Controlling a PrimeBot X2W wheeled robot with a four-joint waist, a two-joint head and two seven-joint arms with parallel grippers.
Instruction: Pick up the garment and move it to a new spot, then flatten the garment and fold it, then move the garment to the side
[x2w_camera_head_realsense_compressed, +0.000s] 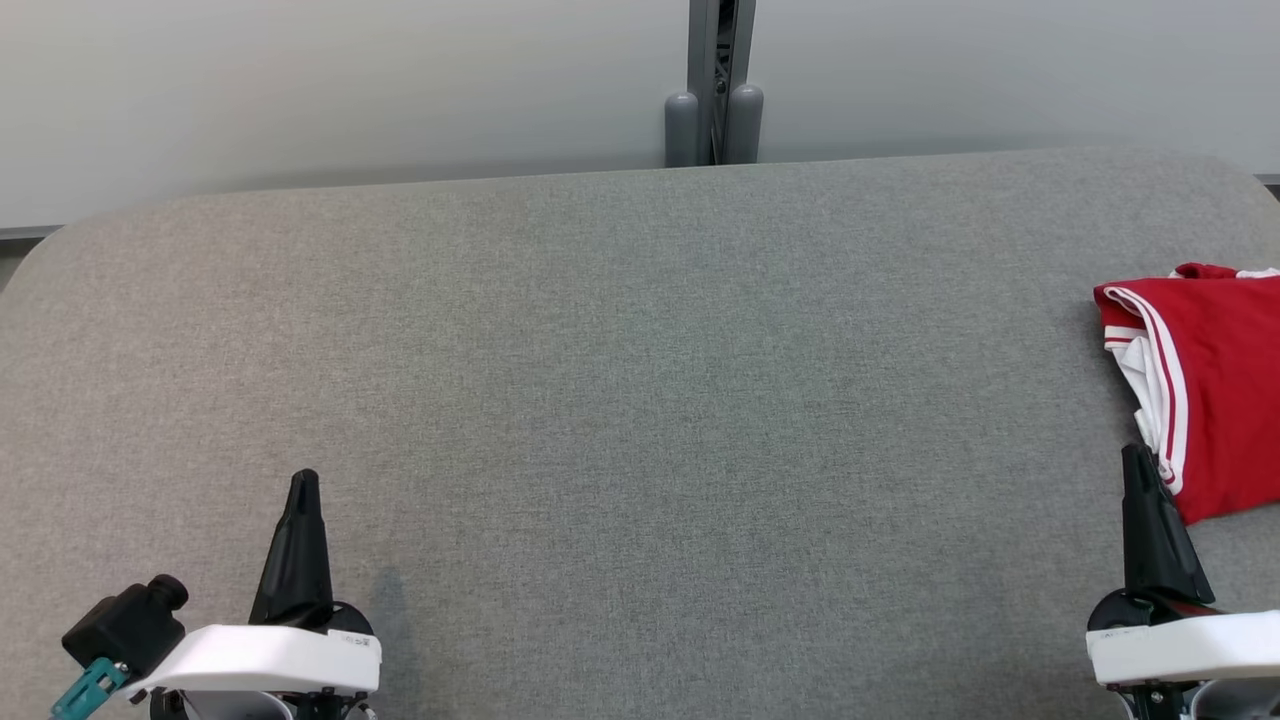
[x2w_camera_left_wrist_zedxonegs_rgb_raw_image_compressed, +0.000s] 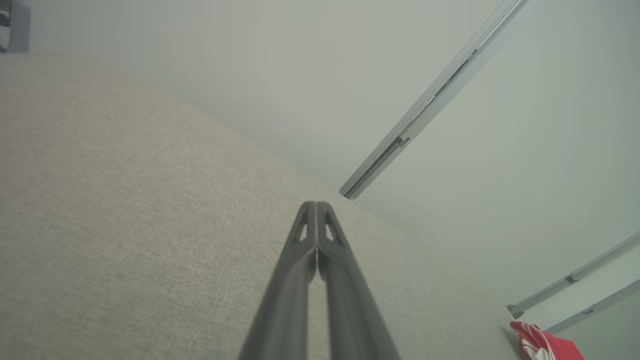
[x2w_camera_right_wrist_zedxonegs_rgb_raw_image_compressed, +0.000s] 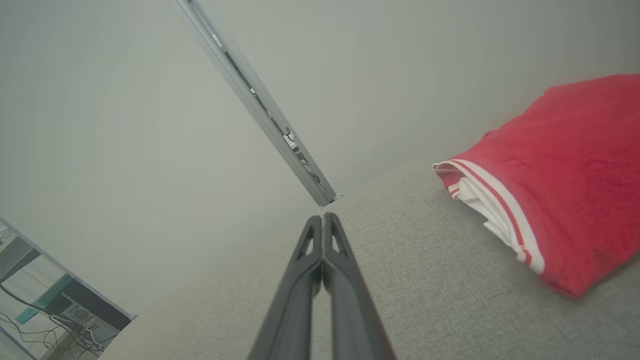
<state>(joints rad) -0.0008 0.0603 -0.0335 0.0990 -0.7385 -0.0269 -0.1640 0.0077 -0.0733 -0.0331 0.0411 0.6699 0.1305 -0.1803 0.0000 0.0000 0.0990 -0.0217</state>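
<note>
Garment (x2w_camera_head_realsense_compressed: 1215, 390), a folded red jersey with striped trim, lies at frame right on the grey fabric desk (x2w_camera_head_realsense_compressed: 640, 400), apparently set aside, so left tool (x2w_camera_head_realsense_compressed: 303, 482) and right tool (x2w_camera_head_realsense_compressed: 1136, 458) are pressed together, empty.

One red garment (x2w_camera_head_realsense_compressed: 1215, 390). One grey surface (x2w_camera_head_realsense_compressed: 640, 400). Two arms' ends: one left gripper (x2w_camera_head_realsense_compressed: 303, 480), one right gripper (x2w_camera_head_realsense_compressed: 1135, 452), one pair of dark jaws apiece. Two grey cylinders (x2w_camera_head_realsense_compressed: 682, 128) beside one upright rail (x2w_camera_head_realsense_compressed: 720, 60).

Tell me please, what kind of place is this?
Probably a robot lab or test room, not a home: a big grey cloth-covered table stands before bare pale wall panels joined by a metal rail, with cables and equipment past the panels' edge.
</note>
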